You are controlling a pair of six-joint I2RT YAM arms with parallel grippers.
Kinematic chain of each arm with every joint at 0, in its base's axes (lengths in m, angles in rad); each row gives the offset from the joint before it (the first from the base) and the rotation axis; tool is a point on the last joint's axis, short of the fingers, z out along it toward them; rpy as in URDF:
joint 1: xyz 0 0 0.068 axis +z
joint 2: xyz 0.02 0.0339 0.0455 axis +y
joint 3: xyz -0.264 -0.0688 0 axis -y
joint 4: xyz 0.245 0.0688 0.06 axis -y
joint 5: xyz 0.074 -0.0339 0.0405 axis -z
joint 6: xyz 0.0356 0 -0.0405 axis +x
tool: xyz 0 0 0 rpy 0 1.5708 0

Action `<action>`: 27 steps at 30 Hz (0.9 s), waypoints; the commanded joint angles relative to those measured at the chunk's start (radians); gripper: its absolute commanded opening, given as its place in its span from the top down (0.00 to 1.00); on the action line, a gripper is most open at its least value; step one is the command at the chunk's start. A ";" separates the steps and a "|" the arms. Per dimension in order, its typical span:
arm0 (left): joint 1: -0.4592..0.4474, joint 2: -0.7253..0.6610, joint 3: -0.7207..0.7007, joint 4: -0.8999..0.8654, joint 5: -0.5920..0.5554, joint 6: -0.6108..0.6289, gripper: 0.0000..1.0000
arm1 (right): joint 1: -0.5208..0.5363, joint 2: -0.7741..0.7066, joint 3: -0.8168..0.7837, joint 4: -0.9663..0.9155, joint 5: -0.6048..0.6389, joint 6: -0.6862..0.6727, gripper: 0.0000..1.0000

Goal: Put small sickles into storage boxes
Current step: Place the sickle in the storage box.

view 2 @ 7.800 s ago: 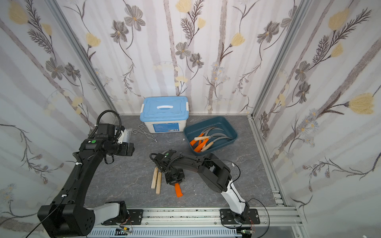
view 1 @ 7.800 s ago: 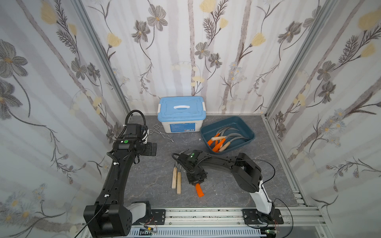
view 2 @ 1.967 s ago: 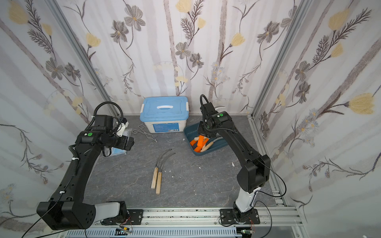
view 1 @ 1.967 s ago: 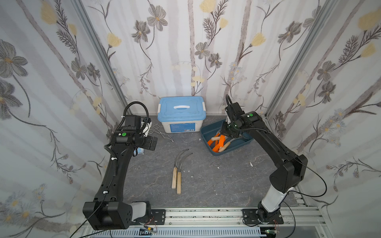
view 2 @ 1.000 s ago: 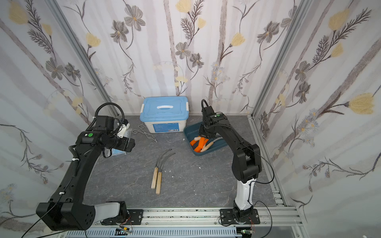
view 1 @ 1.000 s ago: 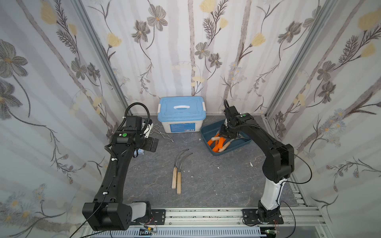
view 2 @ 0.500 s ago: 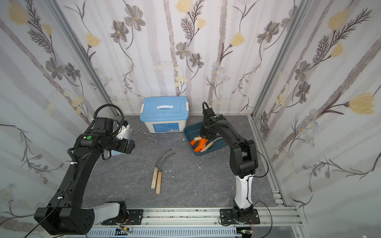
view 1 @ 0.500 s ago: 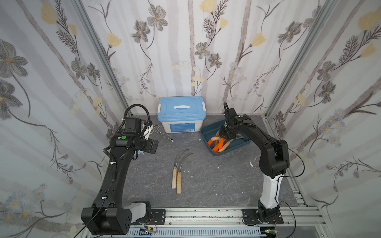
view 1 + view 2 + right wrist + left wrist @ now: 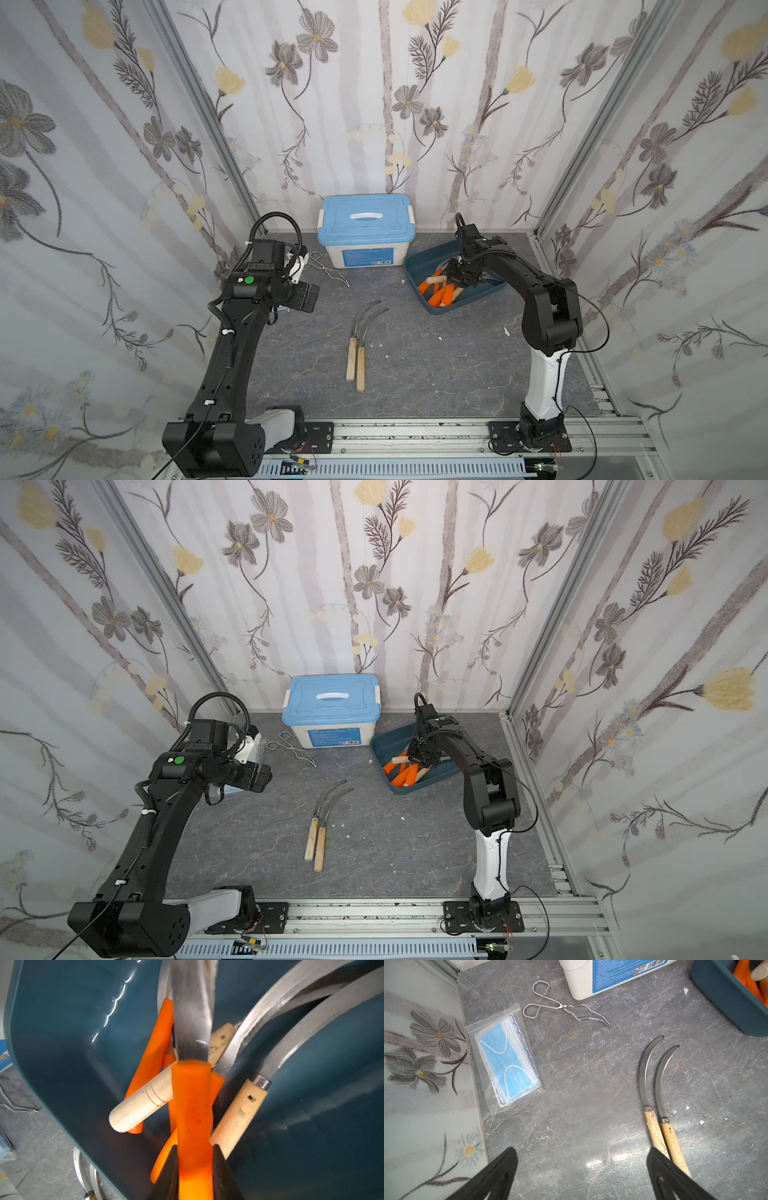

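I see two sickles (image 9: 356, 347) side by side on the bench (image 9: 436, 365); behind them, tongs (image 9: 329, 270) left, lidded box (image 9: 365, 226) centre, tray (image 9: 420, 262) right.

Pale wall panels (image 9: 374, 104) printed with grey and yellow flowers fill the upper frame on three sides, joined by silver metal corner posts (image 9: 195, 95). Below lies a dark grey marbled tabletop (image 9: 436, 365), evenly lit.
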 commanded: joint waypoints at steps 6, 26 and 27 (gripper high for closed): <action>0.001 -0.006 -0.009 0.010 -0.002 0.011 0.00 | 0.001 0.019 -0.029 0.040 -0.039 0.004 0.92; 0.001 -0.025 -0.013 0.003 -0.010 0.033 0.00 | 0.000 0.050 -0.035 0.019 -0.036 -0.012 0.88; 0.001 -0.026 -0.012 0.001 -0.010 0.033 0.00 | -0.001 0.049 -0.035 0.017 -0.035 -0.011 0.88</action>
